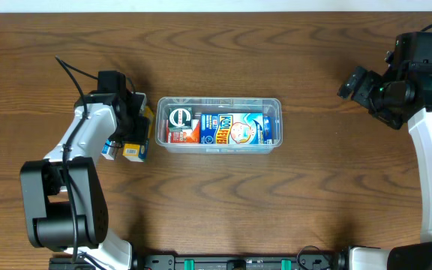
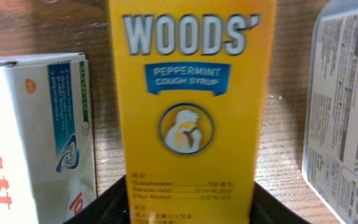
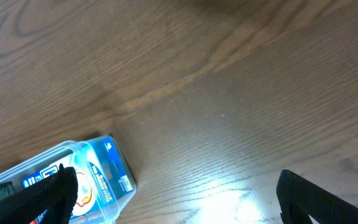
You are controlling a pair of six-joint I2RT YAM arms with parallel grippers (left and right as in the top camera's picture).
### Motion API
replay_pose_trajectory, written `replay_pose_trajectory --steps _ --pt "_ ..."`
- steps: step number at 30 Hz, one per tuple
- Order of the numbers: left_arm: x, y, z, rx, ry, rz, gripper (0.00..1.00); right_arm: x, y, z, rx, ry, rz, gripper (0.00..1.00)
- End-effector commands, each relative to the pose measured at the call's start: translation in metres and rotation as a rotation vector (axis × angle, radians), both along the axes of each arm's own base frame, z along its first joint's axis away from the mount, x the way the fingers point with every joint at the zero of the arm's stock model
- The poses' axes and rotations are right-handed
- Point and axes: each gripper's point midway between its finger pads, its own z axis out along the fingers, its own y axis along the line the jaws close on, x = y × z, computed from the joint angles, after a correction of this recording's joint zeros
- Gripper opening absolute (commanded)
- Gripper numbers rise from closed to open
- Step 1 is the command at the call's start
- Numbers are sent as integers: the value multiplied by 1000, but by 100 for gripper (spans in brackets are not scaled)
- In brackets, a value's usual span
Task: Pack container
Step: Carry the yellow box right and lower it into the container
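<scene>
Overhead: container point(image 1: 219, 100) mid-table with packed boxes point(image 1: 223, 129) inside. Left gripper point(image 1: 136, 124) is just beside its left end, right gripper point(image 1: 353, 84) well apart.
Left wrist: jaws clamp yellow box point(image 2: 191, 106), white box point(image 2: 36, 137) just beside it.
Right wrist: fingers point(image 3: 319, 199) spread wide, nothing held.

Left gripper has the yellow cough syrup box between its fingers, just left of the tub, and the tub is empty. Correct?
Not quite: the tub is not empty. The overhead view shows it already holding a blue box and a red box. The rest stands: the left gripper has the yellow cough syrup box between its fingers, just left of the tub.
</scene>
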Motion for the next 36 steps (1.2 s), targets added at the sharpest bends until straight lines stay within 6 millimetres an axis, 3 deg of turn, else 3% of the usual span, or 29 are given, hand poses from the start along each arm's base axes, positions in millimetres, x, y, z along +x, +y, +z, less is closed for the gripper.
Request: replay_pose_trajectory --steps 1,6,10,16,22,29,33,36 --pt "0 10 -3 14 8 16 41 1 -3 2 6 -6 -19 99" --pt "0 20 0 14 0 48 29 1 -3 2 6 -6 -19 99" --pt "5 25 16 16 -38 70 22 1 -3 3 6 -6 -19 99" --pt "14 25 62 24 -165 75 22 1 -3 3 6 -6 -19 99" --pt "13 18 127 15 -358 59 19 1 -3 3 6 -6 -19 99" --pt "1 -25 202 -13 -599 -75 21 1 -3 3 6 -6 -19 99" --pt "-9 -75 228 -69 -699 -280 31 1 -3 2 6 -6 -19 99" --pt "-12 -113 239 -113 -750 -408 33 1 -3 3 6 -6 -19 99"
